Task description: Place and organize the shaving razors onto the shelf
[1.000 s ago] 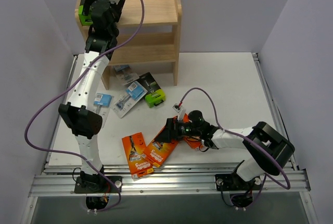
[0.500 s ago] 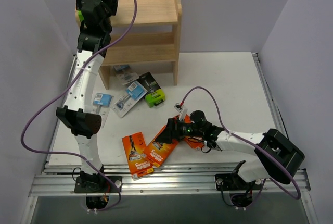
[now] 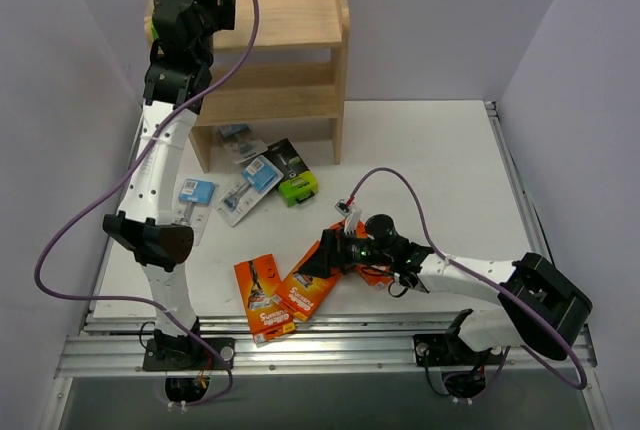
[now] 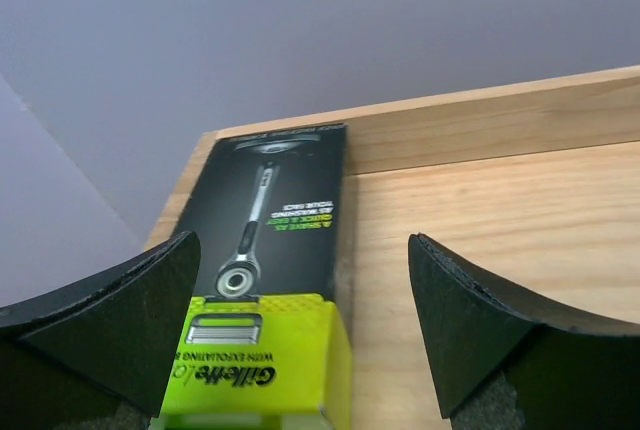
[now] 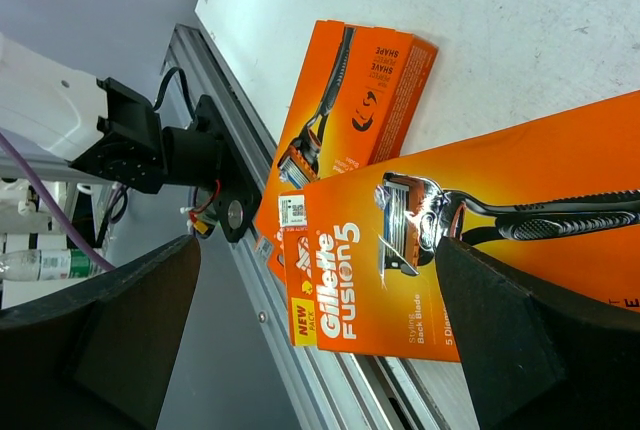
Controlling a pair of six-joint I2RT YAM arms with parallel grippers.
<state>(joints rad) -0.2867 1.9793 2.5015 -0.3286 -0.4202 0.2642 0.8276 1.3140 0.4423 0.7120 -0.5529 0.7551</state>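
Left gripper point(image 4: 302, 285): jaws spread wide at the top tier of the shelf point(image 4: 480, 220). A black-and-lime Gillette box point(image 4: 275, 240) lies flat there at the left end, ungripped. Right gripper point(image 5: 318, 260): jaws spread wide, low over an orange Fusion5 box point(image 5: 500, 240) that overlaps a second orange box point(image 5: 350, 100) on the table point(image 5: 500, 10).
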